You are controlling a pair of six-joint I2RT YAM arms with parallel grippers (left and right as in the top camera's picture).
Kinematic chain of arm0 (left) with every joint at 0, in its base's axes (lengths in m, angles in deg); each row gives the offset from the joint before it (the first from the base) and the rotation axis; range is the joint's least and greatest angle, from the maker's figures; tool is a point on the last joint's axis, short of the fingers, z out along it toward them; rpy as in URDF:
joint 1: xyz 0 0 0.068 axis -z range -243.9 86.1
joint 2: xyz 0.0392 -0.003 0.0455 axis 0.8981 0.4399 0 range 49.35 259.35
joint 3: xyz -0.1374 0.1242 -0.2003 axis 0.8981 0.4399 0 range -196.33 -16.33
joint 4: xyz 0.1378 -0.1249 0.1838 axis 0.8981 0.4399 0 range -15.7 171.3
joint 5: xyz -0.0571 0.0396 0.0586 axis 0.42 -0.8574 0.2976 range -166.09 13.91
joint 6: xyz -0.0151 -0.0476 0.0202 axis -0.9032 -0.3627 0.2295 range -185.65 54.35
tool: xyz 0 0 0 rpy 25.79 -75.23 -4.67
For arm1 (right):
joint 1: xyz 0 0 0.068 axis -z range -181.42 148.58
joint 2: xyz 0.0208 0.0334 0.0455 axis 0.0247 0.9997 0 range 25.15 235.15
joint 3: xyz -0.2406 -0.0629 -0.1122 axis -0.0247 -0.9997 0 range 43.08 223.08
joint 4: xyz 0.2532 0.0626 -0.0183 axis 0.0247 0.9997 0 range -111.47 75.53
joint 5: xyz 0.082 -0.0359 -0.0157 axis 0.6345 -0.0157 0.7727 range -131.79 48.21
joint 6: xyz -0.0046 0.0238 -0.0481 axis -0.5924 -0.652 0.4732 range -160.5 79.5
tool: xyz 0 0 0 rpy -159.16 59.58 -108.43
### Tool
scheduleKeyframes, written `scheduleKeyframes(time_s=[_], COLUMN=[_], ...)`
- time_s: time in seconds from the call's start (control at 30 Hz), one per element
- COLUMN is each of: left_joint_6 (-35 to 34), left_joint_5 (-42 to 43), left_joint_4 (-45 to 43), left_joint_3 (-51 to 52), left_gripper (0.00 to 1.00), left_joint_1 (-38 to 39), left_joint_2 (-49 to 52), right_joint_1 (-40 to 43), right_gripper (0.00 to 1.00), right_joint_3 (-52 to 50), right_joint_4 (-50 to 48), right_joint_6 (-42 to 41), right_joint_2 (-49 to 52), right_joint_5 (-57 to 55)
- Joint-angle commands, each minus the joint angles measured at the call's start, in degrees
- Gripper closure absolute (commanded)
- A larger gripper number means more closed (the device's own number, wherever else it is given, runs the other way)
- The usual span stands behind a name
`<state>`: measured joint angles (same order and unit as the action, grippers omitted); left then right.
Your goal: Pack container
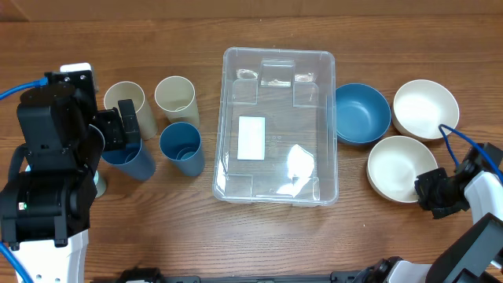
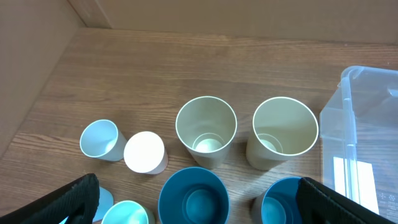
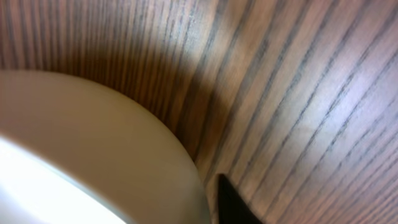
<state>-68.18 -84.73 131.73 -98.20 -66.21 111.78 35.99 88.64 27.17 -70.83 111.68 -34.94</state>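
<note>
The container (image 1: 277,52) sits open at the middle of the table (image 1: 236,244), upright and with nothing in it that I can see; its white label (image 1: 251,137) shows through the clear floor. To the left of the container stand four cups: two cream cups (image 1: 176,98) on the far side and two blue cups (image 1: 181,148) nearer to me, one blue cup just beside the container's left wall. My left gripper (image 2: 198,182) is over that group, above the blue cup farther from the container. Its jaws are spread wide and grasp nothing, and my left wrist camera shows a dark finger at each lower corner. In that view the container (image 2: 367,124) shows at the right edge, and beyond the cups, away from the container, lie some small pale cups (image 2: 99,140). To the right of the container, a blue bowl (image 1: 361,112) is touching or almost touching its wall. Past it are two cream bowls (image 1: 425,108), one farther back and one nearer to me. My right gripper (image 1: 440,192) is low at the nearer cream bowl's outer rim. My right wrist camera shows only the bowl's side and one dark fingertip (image 3: 233,202), but that gripper is closing and nearly shut.
</note>
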Motion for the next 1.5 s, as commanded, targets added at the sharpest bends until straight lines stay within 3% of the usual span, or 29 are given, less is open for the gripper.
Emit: scheduleKeyframes(time_s=[0.0,0.2,0.37,0.53,0.67,0.73,0.83,0.93,1.17,1.47], left_joint_6=[1.3,1.3,1.3,1.3,1.3,1.3,1.3,1.3,1.3,1.3], left_joint_5=[-0.5,-0.5,-0.5,-0.5,-0.5,-0.5,-0.5,-0.5,-0.5,-0.5], left_joint_4=[-0.2,-0.2,-0.2,-0.2,-0.2,-0.3,-0.2,-0.2,-0.2,-0.3], left_joint_3=[-0.8,-0.8,-0.8,-0.8,-0.8,-0.8,-0.8,-0.8,-0.8,-0.8], left_gripper=[0.00,0.00,0.00,0.00,0.00,0.00,0.00,0.00,0.00,0.00], left_joint_1=[-0.3,-0.3,-0.3,-0.3,-0.3,-0.3,-0.3,-0.3,-0.3,-0.3], left_joint_2=[0.2,0.2,0.2,0.2,0.2,0.2,0.2,0.2,0.2,0.2], right_joint_1=[0.1,0.1,-1.6,-16.2,-33.2,-45.7,-51.1,-52.5,-52.6,-52.6], right_gripper=[0.96,0.96,0.96,0.96,0.96,0.96,0.96,0.96,0.96,0.96], right_joint_3=[-0.2,0.2,4.6,14.5,24.6,32.8,38.1,41.4,41.9,41.9], right_joint_4=[1.2,3.8,9.7,14.3,15.2,14.7,13.2,9.2,-3.0,-12.9], right_joint_6=[-0.4,0.6,5.3,5.3,5.3,6.5,8.4,11.6,12.8,12.6], right_joint_2=[-1.3,-12.7,-27.5,-34.7,-29.4,-19.4,-8.6,2.6,18.5,26.1], right_joint_5=[-1.5,-0.8,9.7,12.1,7.6,1.2,-2.4,-2.9,-1.1,0.0])
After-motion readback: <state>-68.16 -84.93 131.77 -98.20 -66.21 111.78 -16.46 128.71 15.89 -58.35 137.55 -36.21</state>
